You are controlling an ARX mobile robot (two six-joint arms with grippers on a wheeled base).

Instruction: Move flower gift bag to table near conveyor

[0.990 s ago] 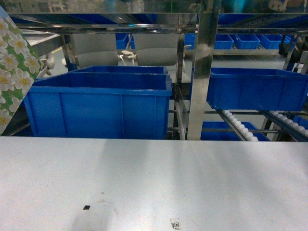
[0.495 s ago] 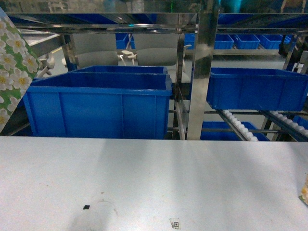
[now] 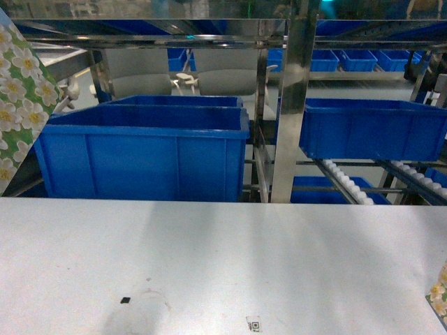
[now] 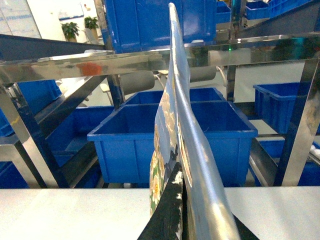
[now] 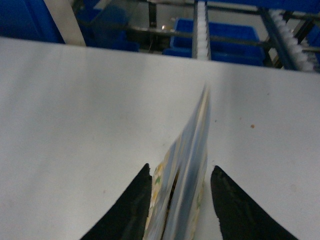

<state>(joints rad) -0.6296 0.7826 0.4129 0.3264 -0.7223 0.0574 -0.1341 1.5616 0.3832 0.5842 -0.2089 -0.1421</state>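
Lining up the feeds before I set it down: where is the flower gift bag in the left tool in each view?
Head: flower gift bag at the far left edge, above the table.
Left wrist: centre, edge-on, rising from the left tool.
Right wrist: not in it; the right tool grips a second flower bag.
Shared landmark: the table.

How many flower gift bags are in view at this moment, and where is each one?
2: one flower gift bag at the far left, held up by the left gripper; another between the right gripper's fingers above the table. More may be hidden.
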